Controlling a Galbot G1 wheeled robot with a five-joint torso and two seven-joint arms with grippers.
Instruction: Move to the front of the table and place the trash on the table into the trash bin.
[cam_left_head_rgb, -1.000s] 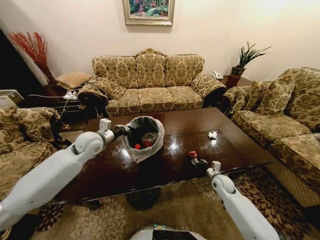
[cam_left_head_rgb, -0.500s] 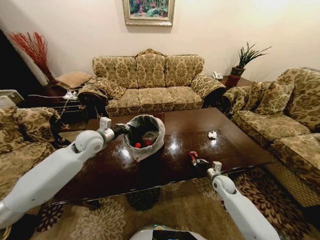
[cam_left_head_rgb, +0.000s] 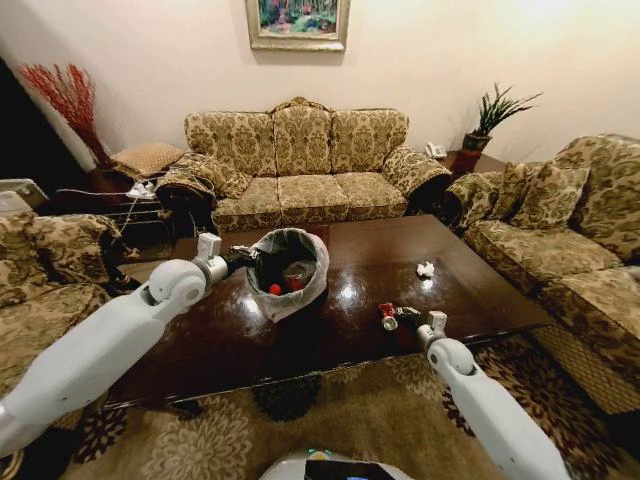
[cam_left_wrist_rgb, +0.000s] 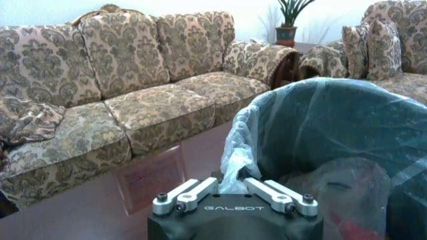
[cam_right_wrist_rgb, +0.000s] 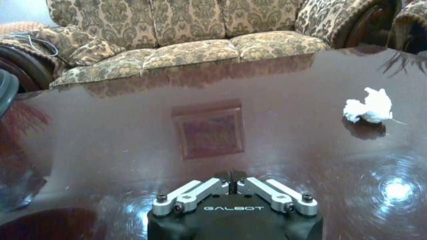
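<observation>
Left pincer (cam_left_head_rgb: 243, 262) clamped on bin (cam_left_head_rgb: 288, 272) liner. Right pincer (cam_left_head_rgb: 404, 313) closed beside red-white can on table (cam_left_head_rgb: 480, 300). Risk: can slipping during carry.

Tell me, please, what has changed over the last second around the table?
The right pincer, shut beside the red-white can, has risen slightly. The left pincer still grips the trash bin rim; the paper ball has not moved.

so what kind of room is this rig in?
Most likely a home living room: patterned sofa against the wall, glossy dark wood coffee table on a floral rug, framed painting above, potted plant in the corner.
</observation>
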